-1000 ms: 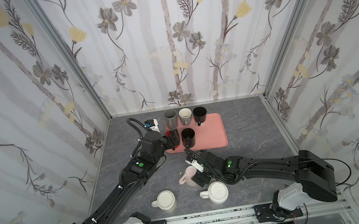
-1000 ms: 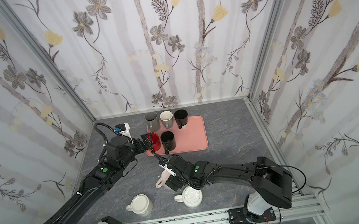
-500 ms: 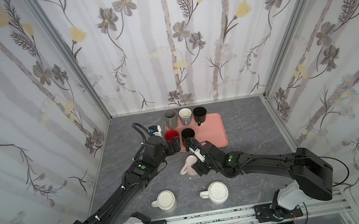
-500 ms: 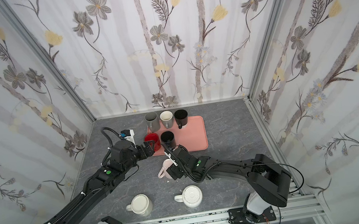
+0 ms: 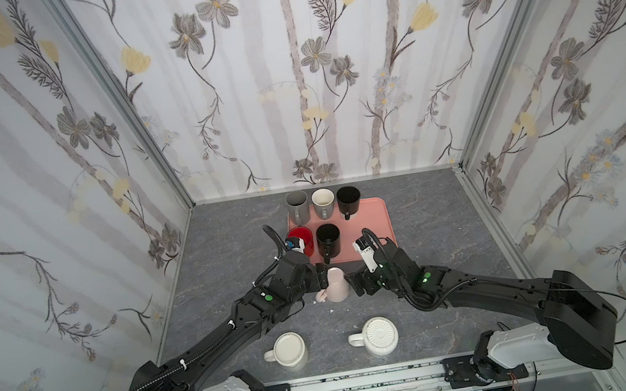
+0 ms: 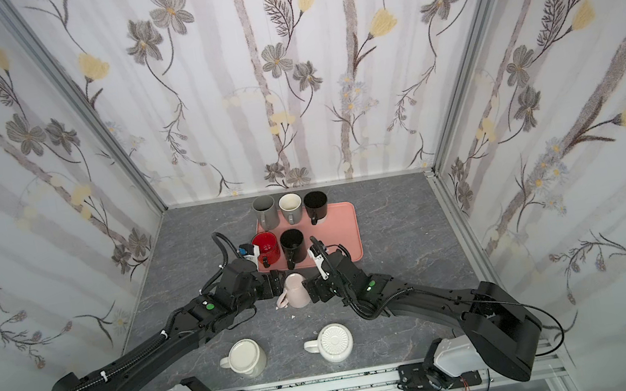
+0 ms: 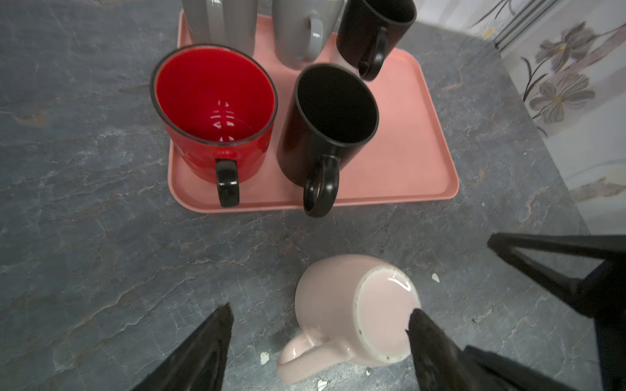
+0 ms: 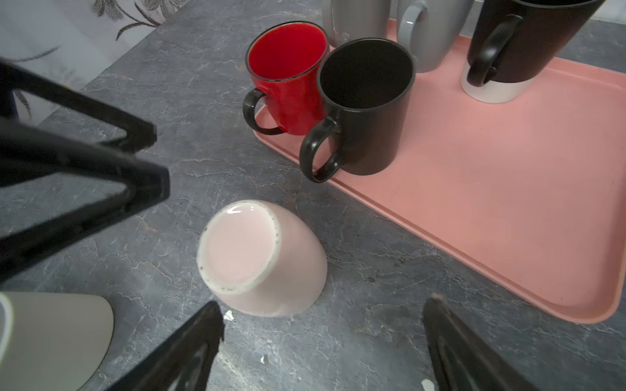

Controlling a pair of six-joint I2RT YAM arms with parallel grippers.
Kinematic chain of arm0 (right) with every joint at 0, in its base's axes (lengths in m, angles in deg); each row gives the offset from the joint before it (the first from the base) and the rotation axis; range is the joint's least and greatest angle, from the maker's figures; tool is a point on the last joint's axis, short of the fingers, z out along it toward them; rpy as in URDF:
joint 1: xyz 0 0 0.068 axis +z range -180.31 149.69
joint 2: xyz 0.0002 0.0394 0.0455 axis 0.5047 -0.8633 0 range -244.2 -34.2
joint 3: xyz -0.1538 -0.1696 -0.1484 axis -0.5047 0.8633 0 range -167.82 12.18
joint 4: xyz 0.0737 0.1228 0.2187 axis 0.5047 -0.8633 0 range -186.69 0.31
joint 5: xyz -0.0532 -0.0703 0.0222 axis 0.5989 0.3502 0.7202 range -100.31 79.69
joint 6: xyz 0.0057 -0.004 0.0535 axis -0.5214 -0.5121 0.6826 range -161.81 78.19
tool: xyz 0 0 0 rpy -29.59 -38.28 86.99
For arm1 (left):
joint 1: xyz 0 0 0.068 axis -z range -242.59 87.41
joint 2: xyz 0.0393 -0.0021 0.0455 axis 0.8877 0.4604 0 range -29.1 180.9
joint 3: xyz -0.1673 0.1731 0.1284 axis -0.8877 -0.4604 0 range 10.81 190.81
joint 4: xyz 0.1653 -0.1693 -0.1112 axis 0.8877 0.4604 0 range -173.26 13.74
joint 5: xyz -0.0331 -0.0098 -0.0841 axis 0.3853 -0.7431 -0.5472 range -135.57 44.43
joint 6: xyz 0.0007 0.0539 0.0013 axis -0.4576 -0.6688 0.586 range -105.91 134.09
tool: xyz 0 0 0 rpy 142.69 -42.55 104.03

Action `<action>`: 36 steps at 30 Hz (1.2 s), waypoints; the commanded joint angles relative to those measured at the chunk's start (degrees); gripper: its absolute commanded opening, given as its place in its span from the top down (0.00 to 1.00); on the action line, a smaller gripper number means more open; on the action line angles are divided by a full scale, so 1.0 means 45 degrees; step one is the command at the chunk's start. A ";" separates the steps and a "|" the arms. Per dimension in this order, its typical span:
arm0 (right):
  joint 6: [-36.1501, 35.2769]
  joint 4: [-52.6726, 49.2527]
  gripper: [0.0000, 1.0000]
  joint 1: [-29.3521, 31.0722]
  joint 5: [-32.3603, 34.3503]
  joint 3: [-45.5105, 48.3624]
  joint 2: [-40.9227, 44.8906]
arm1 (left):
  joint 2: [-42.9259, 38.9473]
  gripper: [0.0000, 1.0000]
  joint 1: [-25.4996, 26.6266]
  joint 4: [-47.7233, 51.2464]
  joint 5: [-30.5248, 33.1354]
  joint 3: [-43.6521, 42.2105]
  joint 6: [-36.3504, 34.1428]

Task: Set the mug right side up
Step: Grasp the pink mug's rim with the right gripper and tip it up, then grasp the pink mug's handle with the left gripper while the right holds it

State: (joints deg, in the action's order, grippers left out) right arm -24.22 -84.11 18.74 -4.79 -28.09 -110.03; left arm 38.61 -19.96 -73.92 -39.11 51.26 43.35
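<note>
Pale pink ceramic mug [image 5: 336, 285] sits base-up on the grey surface [image 5: 228, 259]. Left claw [image 7: 320, 310] and right claw [image 8: 322, 303] flank it, both spread apart.

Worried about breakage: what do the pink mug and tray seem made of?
Pink mug: probably glazed ceramic, glossy highlights plus a rough, speckled unglazed ring on its base. Tray: likely matte plastic, dull even pink with a moulded raised rim.
</note>
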 commanded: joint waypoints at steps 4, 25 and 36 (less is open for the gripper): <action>0.0627 0.0807 0.08 -0.0370 -0.0289 0.0406 0.0445 | 0.0496 0.21 0.1146 -0.0230 0.0248 -0.0798 0.0509; 0.0819 0.1010 0.08 -0.1283 -0.0261 0.0570 0.0738 | 0.2679 0.50 0.2359 -0.1503 -0.1338 -0.0433 0.0843; 0.0934 0.1067 0.08 -0.1501 -0.0367 0.0621 0.0806 | 0.2975 0.61 0.2498 -0.0211 0.1895 0.0129 0.0269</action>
State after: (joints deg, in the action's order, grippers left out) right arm -20.49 -80.90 12.06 -6.60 -25.43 -107.12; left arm 51.63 -8.88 -75.27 -35.41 51.11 45.77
